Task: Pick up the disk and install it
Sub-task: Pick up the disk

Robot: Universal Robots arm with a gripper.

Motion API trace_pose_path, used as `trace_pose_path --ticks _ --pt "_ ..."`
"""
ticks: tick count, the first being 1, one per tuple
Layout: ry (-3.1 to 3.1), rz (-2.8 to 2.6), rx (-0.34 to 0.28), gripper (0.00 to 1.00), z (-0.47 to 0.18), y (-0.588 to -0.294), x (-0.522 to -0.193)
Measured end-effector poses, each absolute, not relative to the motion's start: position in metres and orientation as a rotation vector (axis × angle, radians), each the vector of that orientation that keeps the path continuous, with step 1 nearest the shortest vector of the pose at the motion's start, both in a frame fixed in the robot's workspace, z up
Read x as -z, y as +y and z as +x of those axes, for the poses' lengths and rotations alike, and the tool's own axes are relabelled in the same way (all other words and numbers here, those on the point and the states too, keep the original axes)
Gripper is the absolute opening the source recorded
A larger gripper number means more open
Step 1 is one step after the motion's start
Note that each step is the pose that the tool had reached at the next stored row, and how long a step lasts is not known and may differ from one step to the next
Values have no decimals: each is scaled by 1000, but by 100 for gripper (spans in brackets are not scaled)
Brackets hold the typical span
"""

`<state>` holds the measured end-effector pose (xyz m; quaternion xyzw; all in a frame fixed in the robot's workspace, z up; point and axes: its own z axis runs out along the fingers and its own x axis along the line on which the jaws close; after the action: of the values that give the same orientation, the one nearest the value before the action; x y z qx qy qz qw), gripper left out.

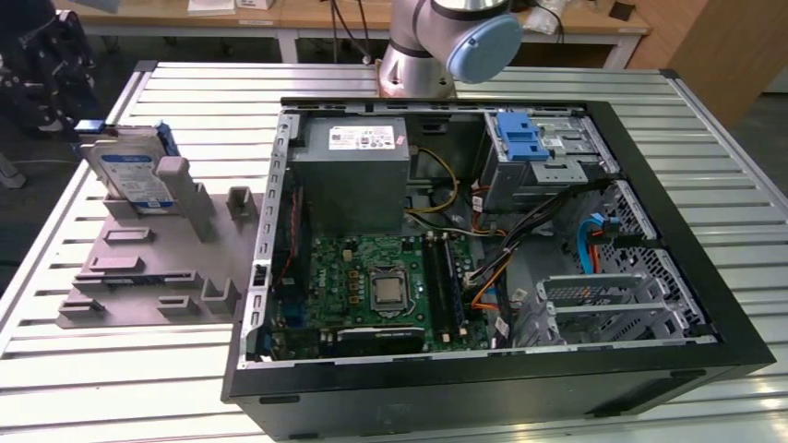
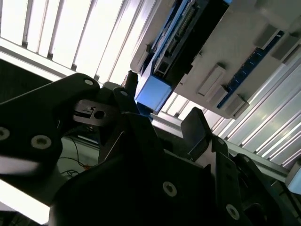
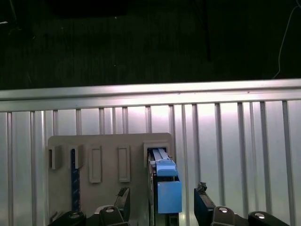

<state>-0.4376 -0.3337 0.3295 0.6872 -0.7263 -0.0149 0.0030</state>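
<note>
claw [image 3: 162, 192]: released, jaws spread to either side of the disk, clear of it on both sides.
disk [image 3: 163, 165]: upright on edge in the end slot of the grey holder [image 3: 108, 141], blue carrier end toward the claw.
holder: flat on the slatted table [image 3: 235, 141], with the open case [image 1: 493, 231] just beside it.
progress: judged early; the disk is not yet gripped, lifted or installed.
</note>
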Motion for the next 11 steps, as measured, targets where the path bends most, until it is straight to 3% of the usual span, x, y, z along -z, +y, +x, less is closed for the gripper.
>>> trace_pose_path --ticks 11 --pt "-2255 2179 45 64 -438 -332 -318"
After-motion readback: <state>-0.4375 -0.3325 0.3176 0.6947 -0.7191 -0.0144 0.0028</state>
